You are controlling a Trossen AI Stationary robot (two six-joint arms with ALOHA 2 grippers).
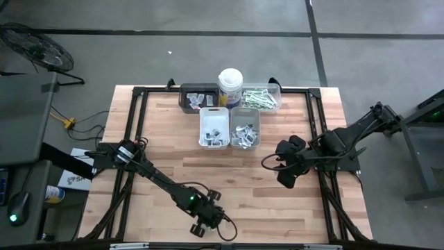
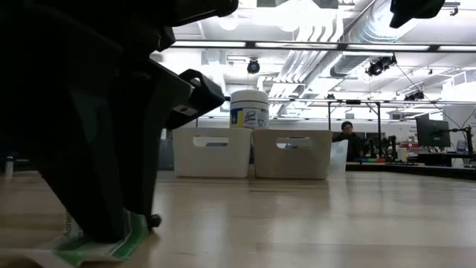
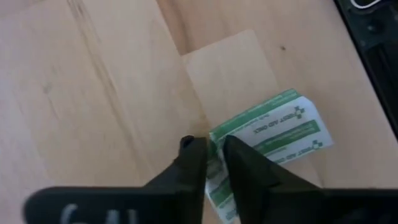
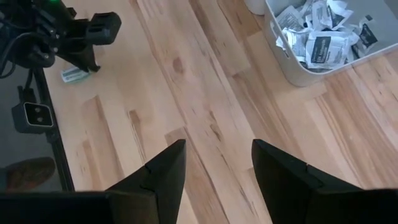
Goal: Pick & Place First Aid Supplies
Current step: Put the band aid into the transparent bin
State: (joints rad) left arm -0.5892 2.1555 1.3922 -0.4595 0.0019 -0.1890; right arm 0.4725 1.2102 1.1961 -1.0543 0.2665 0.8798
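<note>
Far from the white trays, the left gripper is closing on a green-and-white strip; then lift it straight, keeping the pinch firm. The right gripper waits released.

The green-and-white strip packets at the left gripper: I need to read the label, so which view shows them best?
The left wrist view: the green-and-white strip packets are seen up close, print legible, the left gripper closing on their edge. The low view shows only an edge; the right wrist view a distant speck; the high view hides them.
</note>
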